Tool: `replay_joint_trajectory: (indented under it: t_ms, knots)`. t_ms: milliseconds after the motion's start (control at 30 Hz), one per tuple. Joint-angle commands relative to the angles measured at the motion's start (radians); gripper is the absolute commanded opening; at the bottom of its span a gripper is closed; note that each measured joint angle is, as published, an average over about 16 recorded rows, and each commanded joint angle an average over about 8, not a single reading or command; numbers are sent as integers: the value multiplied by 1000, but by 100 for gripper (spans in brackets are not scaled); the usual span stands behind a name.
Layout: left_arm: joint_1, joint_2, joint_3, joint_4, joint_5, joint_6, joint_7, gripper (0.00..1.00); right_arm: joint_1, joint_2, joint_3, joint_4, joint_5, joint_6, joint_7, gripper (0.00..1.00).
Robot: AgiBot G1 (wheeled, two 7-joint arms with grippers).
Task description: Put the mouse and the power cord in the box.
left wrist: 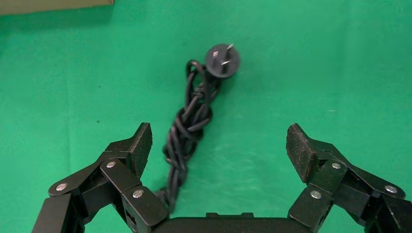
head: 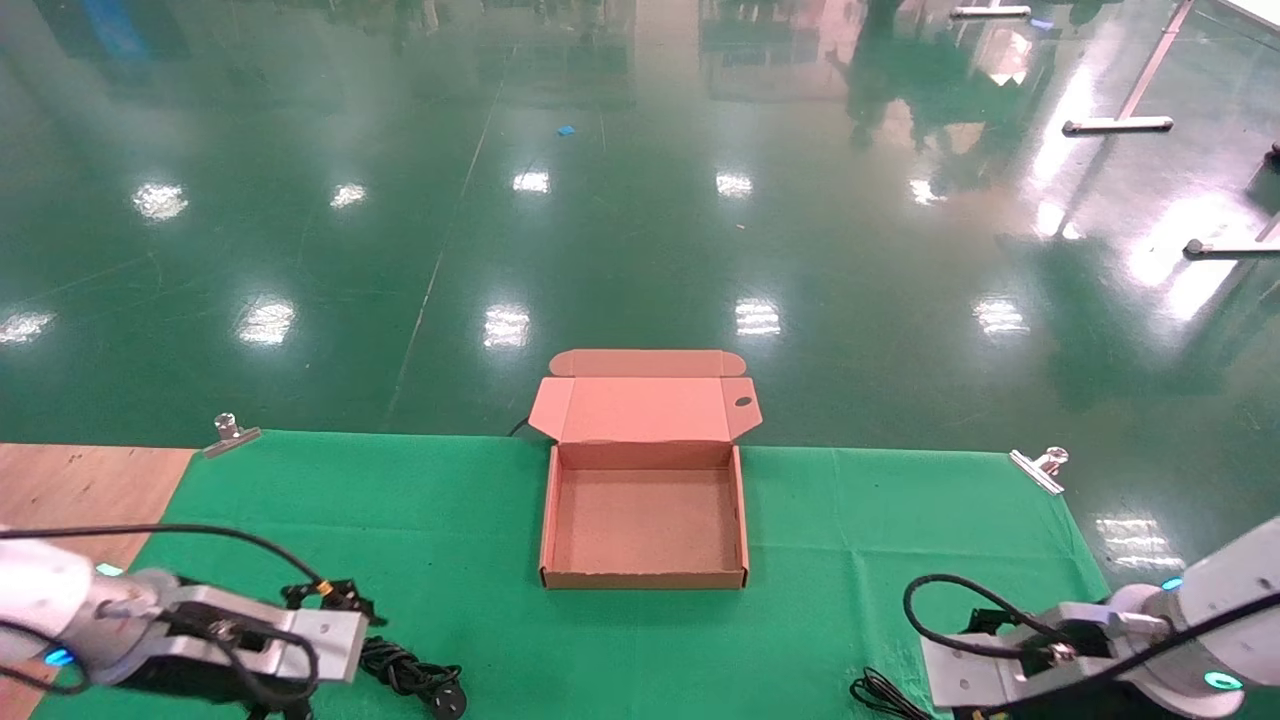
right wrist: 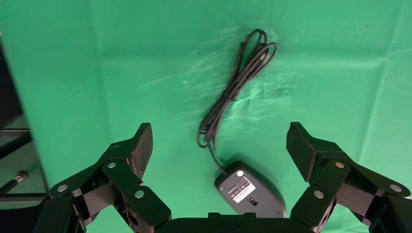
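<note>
1. Glossy green flooring is filling the background, reflecting ceiling lights, while a green cloth (head: 400, 520) is covering the table nearest the robot, pinned by a metal clip (head: 232, 434) at the far left corner and another clip (head: 1040, 467) at the far right corner
2. Bare plywood tabletop (head: 80, 490) is showing past the cloth's left edge
3. The box (head: 643, 578), a shallow brown cardboard mailer, is sitting open at the middle of the cloth's far edge, its hinged lid standing back and a small hole showing on the right lid flap; nothing is lying inside it
4. The left gripper (left wrist: 221, 145) is hovering over the near left part of the cloth with its fingers spread wide, gripping nothing
5. The power cord (left wrist: 187, 128), a thick black twisted bundle, is lying on the cloth beneath the left gripper, running between the spread fingers, with its round plug (left wrist: 222, 60) at the end toward the box
6. The right gripper (right wrist: 221, 145) is hovering over the near right part of the cloth, fingers likewise spread and empty
7. The mouse (right wrist: 250, 195) is lying bottom-up on the cloth under the right gripper, pale label showing, its thin cable (right wrist: 238, 87) looping away in a loose coil
</note>
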Motion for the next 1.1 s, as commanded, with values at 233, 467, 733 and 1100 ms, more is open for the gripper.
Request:
replay_joint_trajectory:
  t_ms: [233, 467, 733, 1100]
  knots:
    - [-55, 123, 25, 298, 52, -103, 206, 100, 5, -110, -30, -233, -65, 109, -104, 100]
    - [-101, 184, 20, 486, 46, -164, 340, 100, 17, -188, -28, -435, -45, 165, -208, 100]
    - [-133, 224, 14, 614, 42, -240, 429, 87, 32, -225, -19, -591, -26, 214, -301, 58]
    - [-149, 255, 18, 693, 53, -318, 488, 0, 52, -256, -8, -742, -6, 251, -398, 0]
